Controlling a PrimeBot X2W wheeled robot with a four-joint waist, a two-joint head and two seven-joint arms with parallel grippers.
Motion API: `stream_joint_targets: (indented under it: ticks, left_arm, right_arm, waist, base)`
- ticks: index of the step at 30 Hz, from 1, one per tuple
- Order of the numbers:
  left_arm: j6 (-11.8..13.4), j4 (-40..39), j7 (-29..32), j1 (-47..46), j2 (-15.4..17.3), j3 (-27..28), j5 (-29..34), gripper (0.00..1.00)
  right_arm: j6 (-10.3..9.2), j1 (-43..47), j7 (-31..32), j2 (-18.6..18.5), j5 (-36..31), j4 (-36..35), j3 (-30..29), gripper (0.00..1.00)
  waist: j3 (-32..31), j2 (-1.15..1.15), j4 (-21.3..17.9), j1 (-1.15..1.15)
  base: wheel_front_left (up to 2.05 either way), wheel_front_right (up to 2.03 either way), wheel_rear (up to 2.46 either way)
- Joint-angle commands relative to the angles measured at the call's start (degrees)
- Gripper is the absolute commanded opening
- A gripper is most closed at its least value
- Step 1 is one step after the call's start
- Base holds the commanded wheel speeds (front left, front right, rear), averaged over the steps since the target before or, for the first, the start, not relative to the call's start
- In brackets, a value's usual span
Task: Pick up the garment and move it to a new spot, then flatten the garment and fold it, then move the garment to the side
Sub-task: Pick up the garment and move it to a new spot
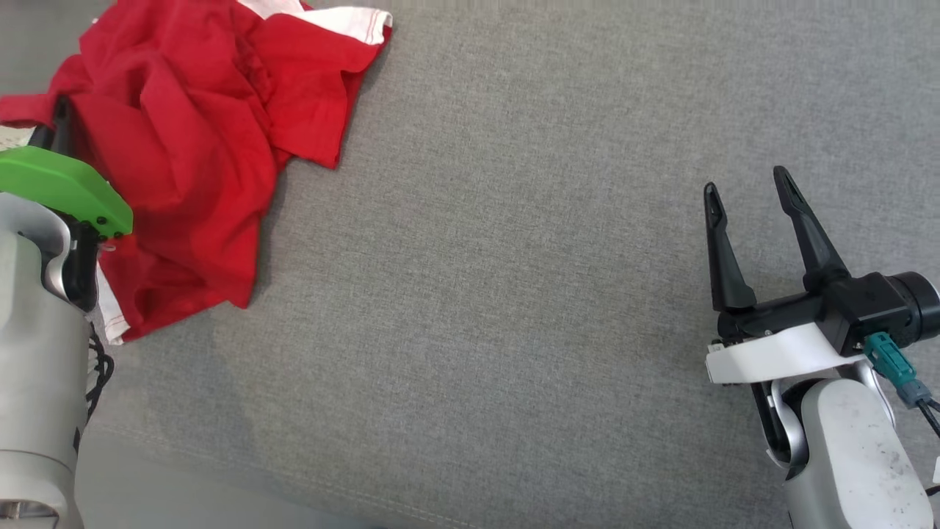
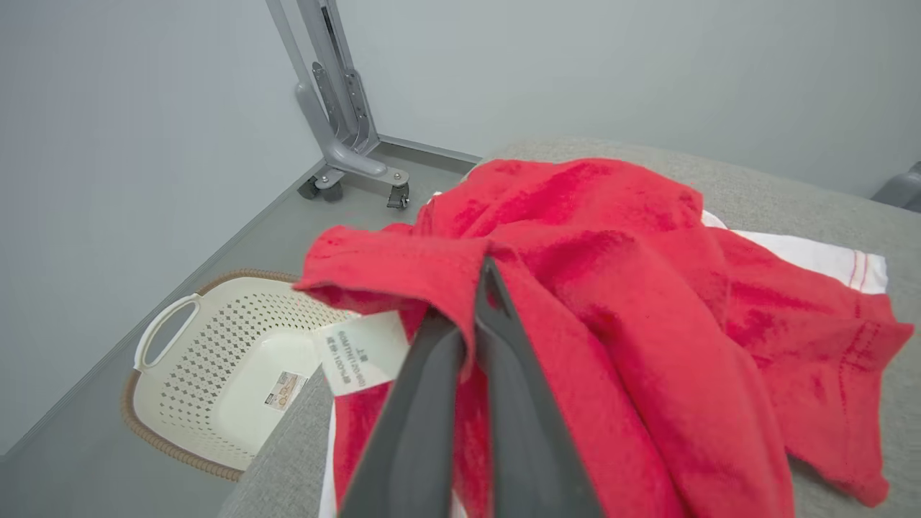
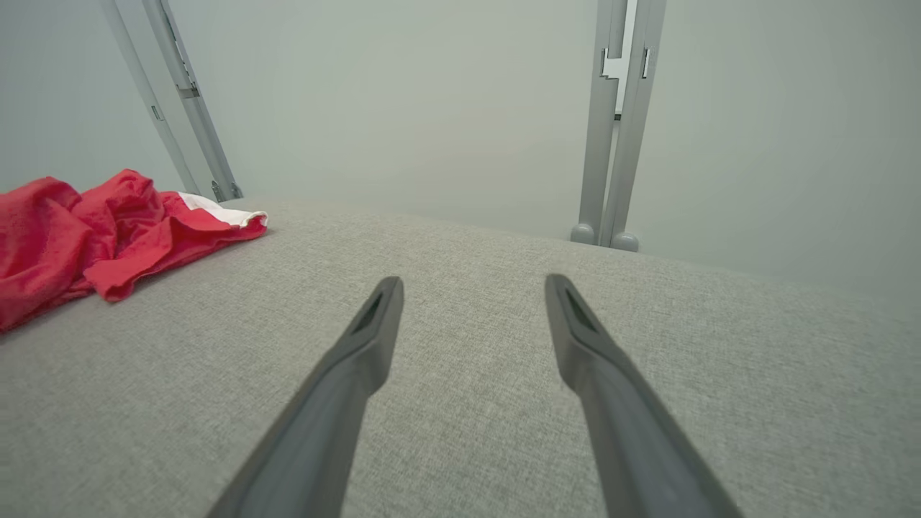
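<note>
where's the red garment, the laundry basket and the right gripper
red garment (image 1: 183, 125): head view, crumpled red middle
laundry basket (image 2: 201, 360): left wrist view, perforated inner wall
right gripper (image 1: 745, 181): head view, midway between its fingertips

Garment (image 1: 183, 139): red fabric with white hem bands and a white printed label (image 2: 363, 352). It lies crumpled in a loose, unfolded heap at the far left corner of the grey worktop (image 1: 514, 294). One edge fold is pinched in the left gripper (image 2: 464, 306).

Red garment (image 1: 183, 132) at ten o'clock showing white trim, grey woven surface (image 1: 514, 294) lying plain, cream basket (image 2: 209, 345) wearing diamond perforations, brown rim
</note>
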Motion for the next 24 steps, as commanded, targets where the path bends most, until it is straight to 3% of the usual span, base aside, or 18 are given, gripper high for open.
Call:
stream_joint_targets:
  ticks: [1, 9, 17, 24]
  left_arm:
    - [-0.06, -1.11, -1.27, 1.25, 0.62, -0.72, 0.51, 0.0]
    - [0.57, -14.4, -5.46, 6.18, 2.06, -4.39, 1.93, 0.0]
    - [6.15, -38.18, -6.08, 17.17, 1.26, -0.71, 2.75, 0.0]
    - [10.54, -56.4, -4.31, 26.53, 0.91, -0.49, 3.31, 0.0]
  right_arm:
    - [-0.08, 0.8, -0.19, 0.22, 0.48, 0.3, -0.23, 1.0]
    - [-0.08, 3.09, -0.19, 0.84, 2.73, 0.96, -1.05, 1.0]
    - [-0.08, 5.3, -0.2, 0.91, 6.42, 1.3, -0.03, 1.0]
    - [-0.08, 5.87, -0.2, 0.85, 7.86, 0.73, 0.11, 1.0]
  waist:
    - [-3.55, 0.0, 0.17, 0.0]
    - [-10.85, 0.0, -0.02, 0.0]
    - [-17.36, 0.0, -2.2, 0.0]
    - [-18.91, 0.0, -5.67, 0.0]
  base:
    - [0.0, 0.0, 0.0]
    - [0.0, 0.0, 0.0]
    - [0.0, 0.0, 0.0]
    - [0.0, 0.0, 0.0]
